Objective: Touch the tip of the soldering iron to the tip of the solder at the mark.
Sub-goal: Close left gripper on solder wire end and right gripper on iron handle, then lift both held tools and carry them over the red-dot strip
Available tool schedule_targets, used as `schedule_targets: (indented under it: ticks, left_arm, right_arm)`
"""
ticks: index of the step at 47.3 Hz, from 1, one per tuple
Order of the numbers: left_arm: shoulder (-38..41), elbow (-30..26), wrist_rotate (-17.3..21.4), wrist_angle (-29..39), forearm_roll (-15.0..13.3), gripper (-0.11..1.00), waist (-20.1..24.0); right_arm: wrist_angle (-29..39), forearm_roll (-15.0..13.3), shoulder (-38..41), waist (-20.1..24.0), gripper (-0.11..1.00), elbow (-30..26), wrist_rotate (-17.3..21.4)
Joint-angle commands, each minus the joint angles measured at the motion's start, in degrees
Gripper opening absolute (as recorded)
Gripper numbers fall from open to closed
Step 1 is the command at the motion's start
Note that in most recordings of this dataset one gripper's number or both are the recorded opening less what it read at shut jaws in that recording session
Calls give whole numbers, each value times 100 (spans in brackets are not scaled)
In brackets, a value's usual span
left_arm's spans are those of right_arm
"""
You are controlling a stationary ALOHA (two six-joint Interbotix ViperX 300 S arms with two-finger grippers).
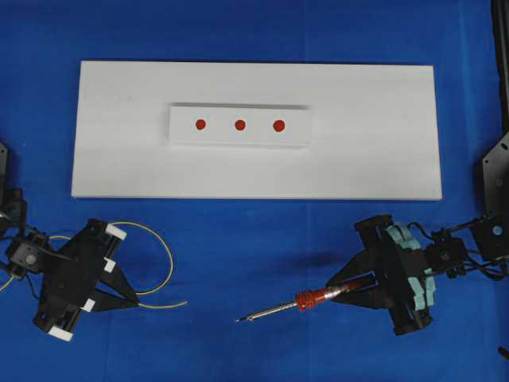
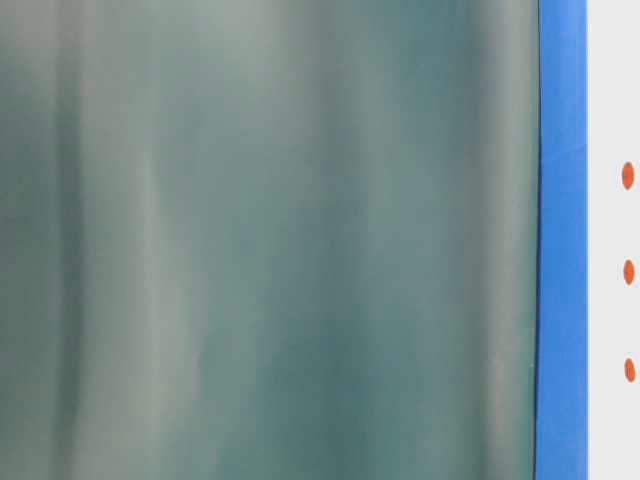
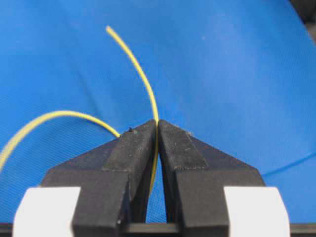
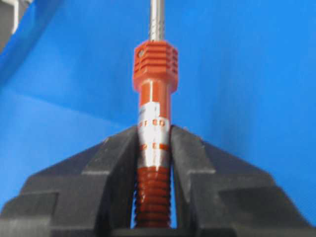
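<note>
Writing: small orange print on the silver band of the iron, too blurred to read. Iron has an orange ribbed collar, orange-and-silver body, thin metal shaft, dark tip. Right gripper clamped on its body; it lies over the blue cloth below the white board, tip pointing lower left. Solder is thin yellow wire, curling, pinched in the closed left gripper; free end pokes right. Three red marks on the board's raised strip, well apart from both.
</note>
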Motion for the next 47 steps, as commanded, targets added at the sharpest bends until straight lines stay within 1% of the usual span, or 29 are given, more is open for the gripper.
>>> schedule_targets:
  ticks: [1, 6, 9, 13, 18, 23, 30, 34, 39, 47]
  left_arm:
    - [-501, -281, -79, 694, 0, 2, 62]
    - [-844, -492, -220, 1415, 0, 2, 105]
    - [-932, -562, -281, 1652, 0, 2, 123]
    - [-932, -624, -396, 1819, 0, 2, 149]
    - [-896, -703, -501, 1916, 0, 2, 211]
    - [-861, -853, -519, 2083, 0, 2, 387]
    - [-765, -1081, -536, 2417, 9, 2, 853]
    - [-677, -1222, -510, 2628, 0, 2, 1143]
    - [-536, -1450, -466, 2953, 18, 2, 1538]
    - [-255, -1872, -387, 3595, 44, 2, 1986]
  right_arm:
    - [1099, 9, -545, -167, 6, -387, -44]
    - [2030, -18, -826, -343, 6, -650, -53]
    - [2408, -26, -896, -448, 7, -773, -53]
    - [2672, -35, -896, -527, 6, -870, -53]
    - [2848, -70, -896, -580, 6, -940, -53]
    - [2997, -158, -914, -668, 7, -1002, -53]
    - [3454, -220, -923, -1046, 6, -1099, -44]
    - [3788, -272, -923, -1362, 6, -1187, -44]
    - [4157, -439, -923, -1696, 7, -1310, -35]
    - [4834, -712, -923, -2303, 7, -1547, -9]
